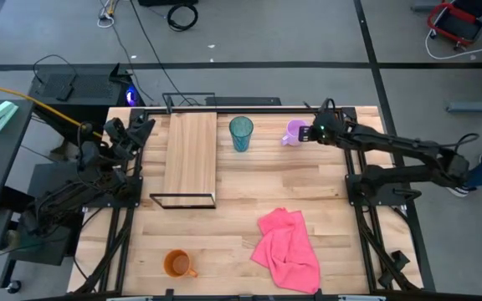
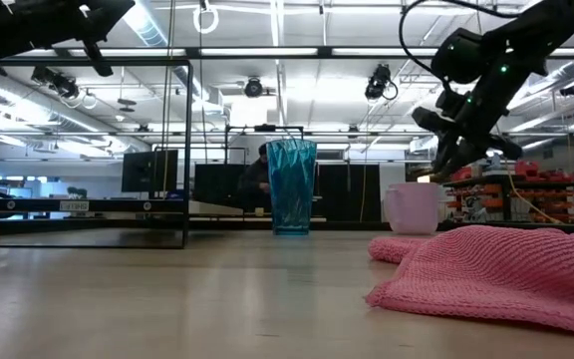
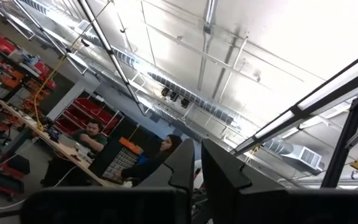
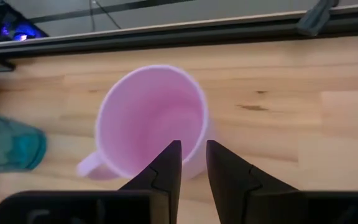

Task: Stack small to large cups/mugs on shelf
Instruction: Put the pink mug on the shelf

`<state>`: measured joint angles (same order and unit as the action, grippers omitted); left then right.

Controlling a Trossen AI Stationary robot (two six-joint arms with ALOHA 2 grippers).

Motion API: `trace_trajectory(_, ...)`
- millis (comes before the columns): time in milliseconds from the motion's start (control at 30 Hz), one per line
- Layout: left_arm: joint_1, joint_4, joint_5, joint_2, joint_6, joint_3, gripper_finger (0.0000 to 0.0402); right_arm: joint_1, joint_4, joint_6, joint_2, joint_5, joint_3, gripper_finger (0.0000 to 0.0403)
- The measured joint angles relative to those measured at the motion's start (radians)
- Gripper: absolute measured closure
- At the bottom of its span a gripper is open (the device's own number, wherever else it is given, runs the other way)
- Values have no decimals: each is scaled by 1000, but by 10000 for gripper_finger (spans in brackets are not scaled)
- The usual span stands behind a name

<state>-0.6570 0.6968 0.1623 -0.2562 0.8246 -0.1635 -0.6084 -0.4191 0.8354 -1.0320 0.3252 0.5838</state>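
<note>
The pale purple mug (image 1: 294, 132) stands upright on the table at the far right, its handle toward the teal tumbler (image 1: 241, 133), which stands upright beside it. The orange mug (image 1: 176, 264) stands near the front left. The shelf (image 1: 191, 155), a light wood plank in a black wire frame, lies on the table at the far left. My right gripper (image 4: 193, 152) hovers just above the purple mug's (image 4: 151, 121) rim, fingers pointing down and only a narrow gap apart, touching nothing. My left gripper (image 3: 197, 163) is shut and empty, raised off the table's left edge (image 1: 141, 127).
A crumpled pink cloth (image 1: 287, 247) lies on the table at the front right; it fills the near right of the low view (image 2: 486, 274). People sit at benches in the room beyond (image 3: 92, 140). Bare tabletop lies between the shelf and the cloth.
</note>
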Motion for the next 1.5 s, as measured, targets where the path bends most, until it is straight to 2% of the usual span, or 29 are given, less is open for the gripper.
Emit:
trace_trajectory(233,0,-13,0,0,-1,0,362,-66,42,-47,-72,-73,1,320)
trace_trajectory(667,0,-38,0,0,2,0,367,-124,62,-119,-184,-76,50,320)
trace_trajectory(933,0,-38,0,0,2,0,363,-170,63,-197,-200,-89,82,323)
trace_trajectory(1267,0,-41,0,0,2,0,371,-171,56,-211,-201,-119,112,350)
trace_trajectory(1500,0,-44,0,0,1,0,361,-170,44,-240,-203,-121,112,351)
